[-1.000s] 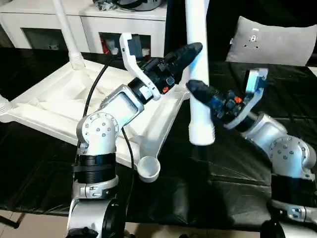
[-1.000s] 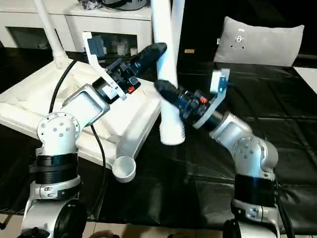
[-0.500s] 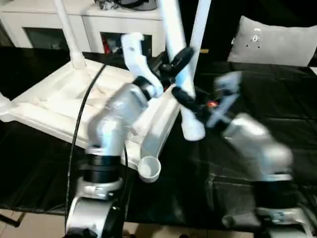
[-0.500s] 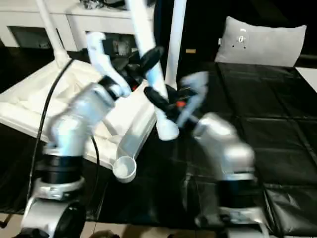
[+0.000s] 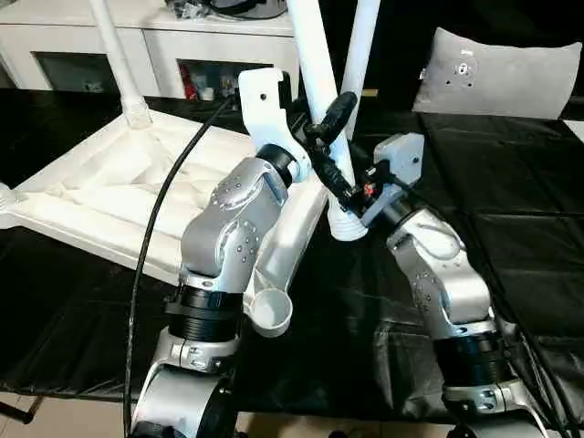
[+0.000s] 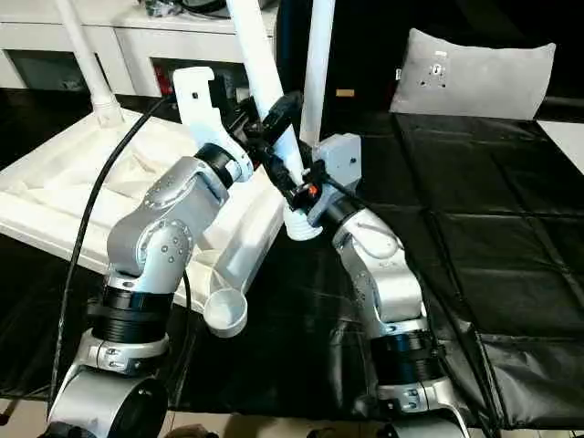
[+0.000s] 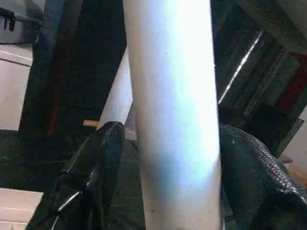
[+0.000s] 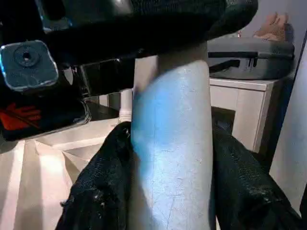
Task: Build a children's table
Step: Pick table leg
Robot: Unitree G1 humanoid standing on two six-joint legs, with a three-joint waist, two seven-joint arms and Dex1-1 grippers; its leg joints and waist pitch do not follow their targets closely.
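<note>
1. Reaching around one white tube leg [image 5: 315, 73] from both sides, the two grippers meet above the near right side of the upturned table top [image 5: 109, 196], over the black-covered work table [image 5: 511, 246].
2. The left gripper [image 5: 330, 123] has its black fingers [image 7: 91, 167] partly spread and standing on opposite sides of the leg, not yet closed on it, higher up its shaft.
3. The right gripper [image 5: 339, 187] clasps the same leg lower down, just above its wider bottom end; its fingers [image 8: 100, 191] are also partly spread and lie against both sides of the tube.
4. The held leg tilts, its top leaning toward the far left and running out of the picture's upper edge; its bottom end [image 5: 347, 226] hangs just beside the right edge of the table top, whether touching it I cannot tell.
5. The table top lies ribbed side up across the left half of the work table, one round corner socket [image 5: 271, 313] open near the front edge.
6. One leg [image 5: 114, 55] stands upright in the far left corner socket; another [image 5: 359, 50] rises behind the grippers at the far right corner.
7. A white cabinet [image 5: 137, 41] stands beyond the far edge, and a grey cushion [image 5: 497, 73] sits at the far right.
</note>
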